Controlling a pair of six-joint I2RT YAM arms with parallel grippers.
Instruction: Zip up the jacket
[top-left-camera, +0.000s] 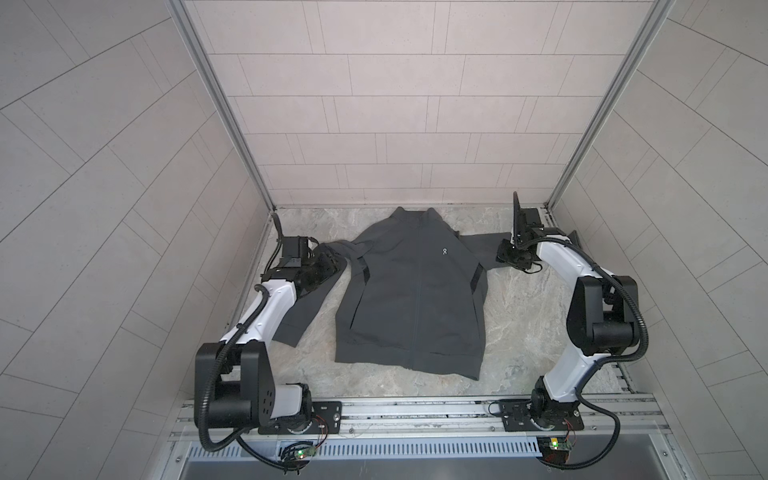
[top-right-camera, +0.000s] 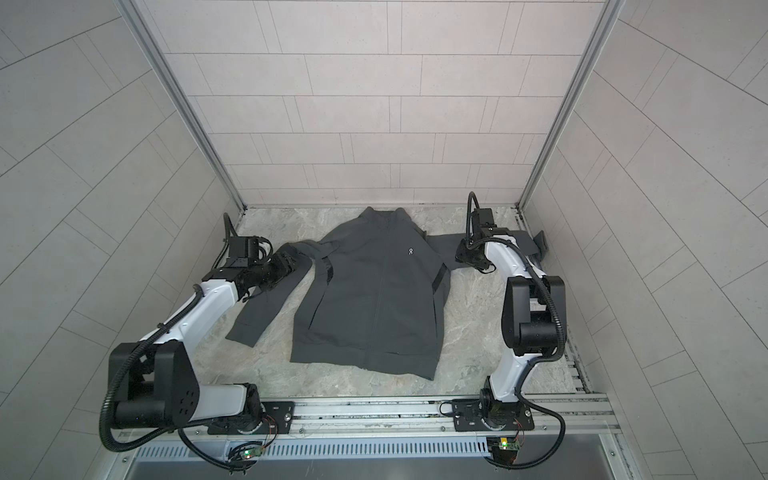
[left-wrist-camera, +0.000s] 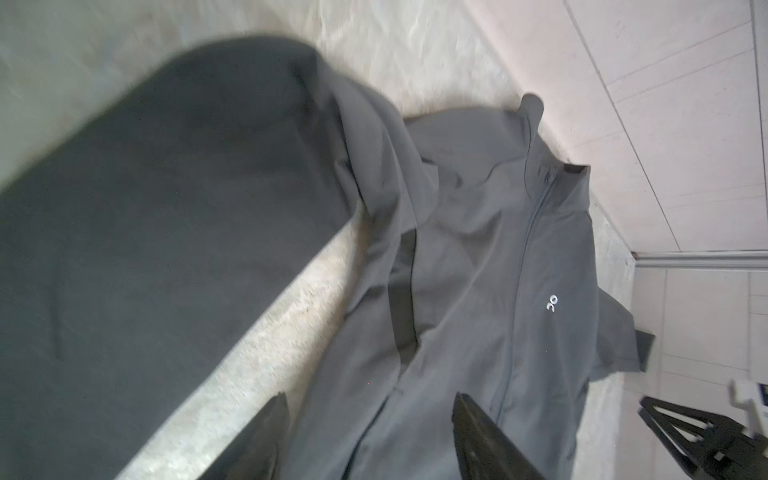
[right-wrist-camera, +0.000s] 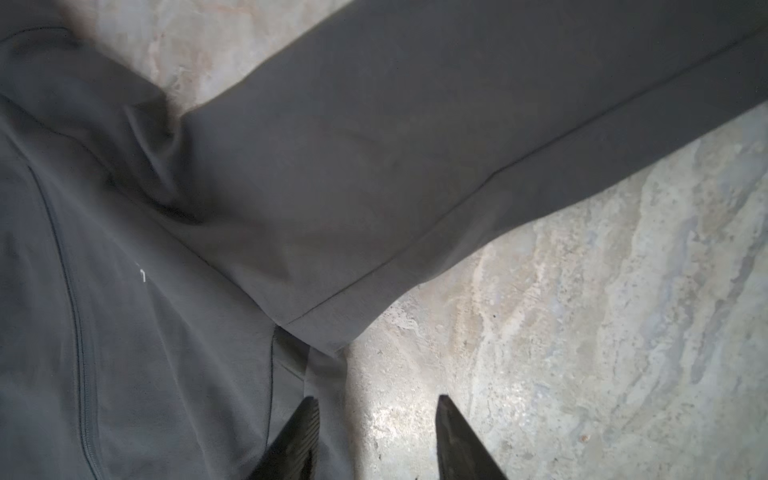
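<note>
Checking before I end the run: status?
Left gripper open, empty. Right gripper open, empty. Jacket flat, front looks zipped to the top. Nothing in the way.

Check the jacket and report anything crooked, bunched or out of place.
The jacket lies lopsided. The sleeve on the left of both top views is bunched at the shoulder and folds down beside the body, while the other sleeve runs straight out sideways. The hem slants. Nothing looks torn.

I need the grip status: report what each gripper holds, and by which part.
Nothing is held. The left gripper and the right gripper both show open in their wrist views, with no part of the jacket pinched between them.
</note>
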